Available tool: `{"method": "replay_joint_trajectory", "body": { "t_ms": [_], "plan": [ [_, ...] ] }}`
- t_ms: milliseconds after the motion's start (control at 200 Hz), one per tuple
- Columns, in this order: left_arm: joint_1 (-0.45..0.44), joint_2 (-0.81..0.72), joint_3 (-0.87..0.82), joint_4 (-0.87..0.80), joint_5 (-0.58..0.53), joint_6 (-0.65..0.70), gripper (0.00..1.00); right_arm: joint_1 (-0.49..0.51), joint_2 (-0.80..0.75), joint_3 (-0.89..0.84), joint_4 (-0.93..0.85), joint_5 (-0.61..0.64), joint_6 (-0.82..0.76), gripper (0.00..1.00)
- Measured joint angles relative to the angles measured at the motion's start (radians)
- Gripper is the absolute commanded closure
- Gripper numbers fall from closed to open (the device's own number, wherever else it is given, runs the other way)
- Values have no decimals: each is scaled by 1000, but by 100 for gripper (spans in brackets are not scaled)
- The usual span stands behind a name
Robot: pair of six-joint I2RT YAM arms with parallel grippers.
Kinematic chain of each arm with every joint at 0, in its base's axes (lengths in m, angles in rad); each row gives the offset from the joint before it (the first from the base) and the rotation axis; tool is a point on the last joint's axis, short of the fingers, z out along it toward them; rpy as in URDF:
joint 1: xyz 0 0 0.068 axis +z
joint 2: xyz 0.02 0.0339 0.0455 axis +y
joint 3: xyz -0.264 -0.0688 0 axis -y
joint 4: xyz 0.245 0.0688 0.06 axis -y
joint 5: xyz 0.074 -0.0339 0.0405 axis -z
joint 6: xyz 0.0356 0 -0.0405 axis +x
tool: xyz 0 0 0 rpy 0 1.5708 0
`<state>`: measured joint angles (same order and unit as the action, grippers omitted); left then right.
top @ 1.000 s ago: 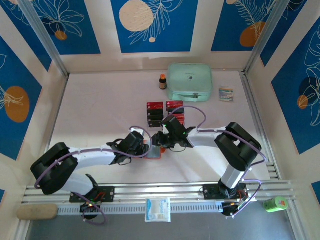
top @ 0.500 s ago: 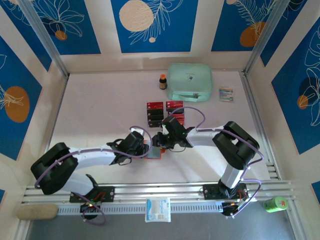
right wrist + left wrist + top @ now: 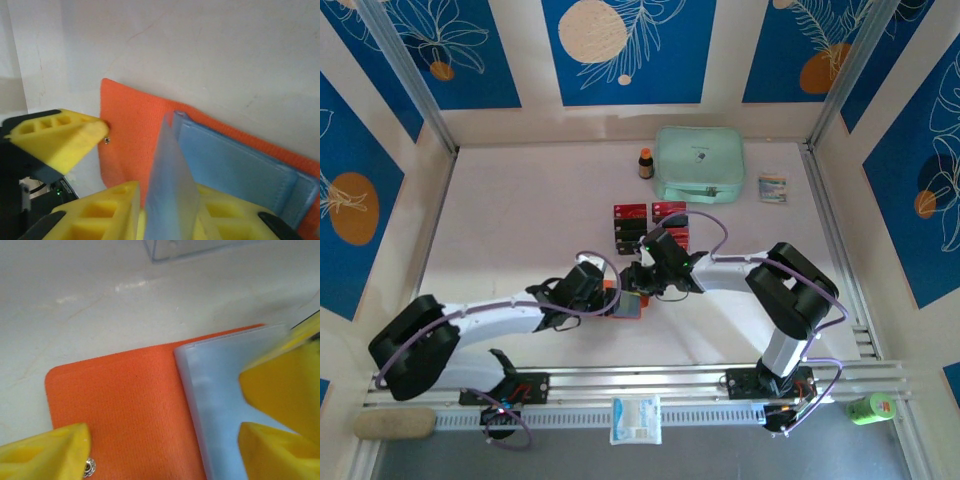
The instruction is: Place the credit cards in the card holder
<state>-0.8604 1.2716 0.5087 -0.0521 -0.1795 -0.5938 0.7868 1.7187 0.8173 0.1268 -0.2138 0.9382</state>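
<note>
Top external view: 1 card holder (image 3: 626, 305), a small squarish orange wallet, lies open on the white table (image 3: 520, 220) just below frame ctr, btwn my two grippers. My left gripper (image 3: 610, 300) reaches in from the lower left & sits over the wallet's left side. My right gripper (image 3: 638, 283) meets it from the right. Just above them, at frame ctr, the credit cards (image 3: 631, 228) lie in 2 columns. They are small thin rectangles w/ faint pale markings. I count at least 4 black & at least 3 red; my right arm covers part of the right column, so I can't give a total. Along the top: 1 mint-green zip pouch (image 3: 700, 163), 1 small brown bottle (image 3: 645, 163) w/ orange cap just left of it, & 1 small packet (image 3: 772, 188) to its right.

Left wrist view: the wallet's outside is woven orange fabric w/ a rounded corner, filling lower left & ctr. 1 metal snap button (image 3: 89, 467) sits at the bottom left, just beside my yellow finger (image 3: 47, 455). A pale grey-blue inner leaf (image 3: 220, 405) overlaps the orange on the right. My left fingers stand wide apart over the wallet, released, gripping nothing. 1 corner of a clear tray (image 3: 200, 247) shows at the top edge.

Right wrist view: that pale leaf stands upright btwn my 2 yellow fingers (image 3: 100, 212) at the bottom of the frame. They stand partly open around it, not clenched on the leaf. To the right, a grey-blue pocket panel (image 3: 235, 170) lies flat on the orange.
</note>
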Motion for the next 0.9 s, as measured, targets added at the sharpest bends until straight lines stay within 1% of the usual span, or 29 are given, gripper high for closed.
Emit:
{"method": "replay_joint_trajectory", "body": {
  "t_ms": [65,110,265,485,680,900],
  "plan": [
    [0,-56,0,-32,-6,0,4,1,-2,2,1,0,8,62],
    [1,-92,0,-53,-10,-3,0,2,-4,3,3,1,11,58],
    [24,-209,0,-131,-29,-2,0,15,-10,27,5,0,23,49],
    [72,-317,0,-204,-27,-2,0,34,-10,67,8,11,38,37],
    [111,-367,0,-228,-13,-3,0,46,2,108,4,24,50,35],
    [139,-375,-11,-263,-16,-7,0,56,83,161,10,6,64,34]
  ]
}}
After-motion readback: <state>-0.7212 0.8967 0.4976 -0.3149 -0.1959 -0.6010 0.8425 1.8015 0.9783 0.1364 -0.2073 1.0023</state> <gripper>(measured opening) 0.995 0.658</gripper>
